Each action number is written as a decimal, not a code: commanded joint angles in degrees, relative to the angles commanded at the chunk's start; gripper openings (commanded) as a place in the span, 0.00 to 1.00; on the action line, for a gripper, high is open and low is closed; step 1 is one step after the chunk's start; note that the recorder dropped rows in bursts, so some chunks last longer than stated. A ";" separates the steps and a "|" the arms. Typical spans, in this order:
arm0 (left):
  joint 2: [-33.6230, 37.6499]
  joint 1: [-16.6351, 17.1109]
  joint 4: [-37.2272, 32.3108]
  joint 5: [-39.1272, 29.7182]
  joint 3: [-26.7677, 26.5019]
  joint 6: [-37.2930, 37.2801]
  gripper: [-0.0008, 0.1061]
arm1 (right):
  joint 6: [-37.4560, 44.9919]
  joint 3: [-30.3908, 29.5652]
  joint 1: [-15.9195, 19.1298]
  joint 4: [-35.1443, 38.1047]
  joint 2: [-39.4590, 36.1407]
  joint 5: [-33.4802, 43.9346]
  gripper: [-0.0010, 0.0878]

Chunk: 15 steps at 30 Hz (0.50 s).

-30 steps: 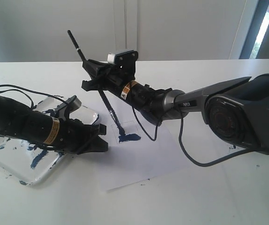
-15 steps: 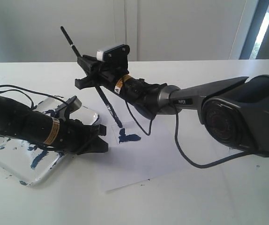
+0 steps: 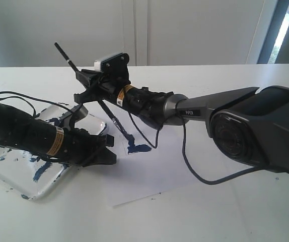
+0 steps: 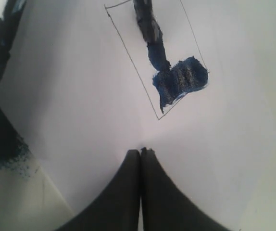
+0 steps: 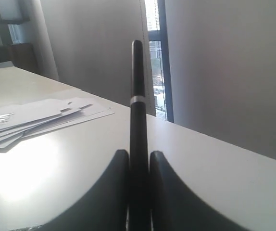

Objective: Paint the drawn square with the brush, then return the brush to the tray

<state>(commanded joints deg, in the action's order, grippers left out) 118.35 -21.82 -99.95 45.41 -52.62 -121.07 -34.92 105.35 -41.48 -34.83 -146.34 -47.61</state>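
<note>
- The right arm is stretched from the right across the middle of the table (image 3: 225,212), with its wrist raised above the paper sheet (image 3: 154,171).
- The brush (image 3: 66,58) is clenched between the jaws of the right gripper (image 3: 96,93) and is held tilted, handle end high and tip low.
- The tip is placed over the drawn square (image 3: 134,141), beside a dark blue smear; contact with the paper cannot be told.
- The left arm is laid low across the tray (image 3: 13,171), which is blotched with blue.
- The left gripper (image 3: 109,148) is pressed closed on nothing and is pointed at the square.
</note>
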 joint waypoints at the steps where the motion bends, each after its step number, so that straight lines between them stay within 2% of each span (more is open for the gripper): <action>1: 0.00 0.00 0.00 0.00 0.00 0.00 0.05 | -0.59 0.00 0.00 -1.39 0.00 -0.95 0.01; 8: 0.00 0.00 0.00 -0.10 0.00 0.00 0.05 | -4.22 -0.11 -0.09 -4.37 0.44 -1.66 0.01; 13: 0.00 0.00 0.00 -0.10 0.00 0.00 0.05 | -7.35 -0.11 -0.22 -11.14 0.58 -1.86 0.01; 15: 0.00 0.00 0.00 -0.10 0.00 0.00 0.05 | -8.33 -0.11 -0.22 -11.64 0.58 -1.86 0.01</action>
<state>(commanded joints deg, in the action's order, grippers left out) 118.35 -21.82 -99.95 45.31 -52.62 -121.07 -43.25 105.24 -41.70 -46.47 -145.76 -49.47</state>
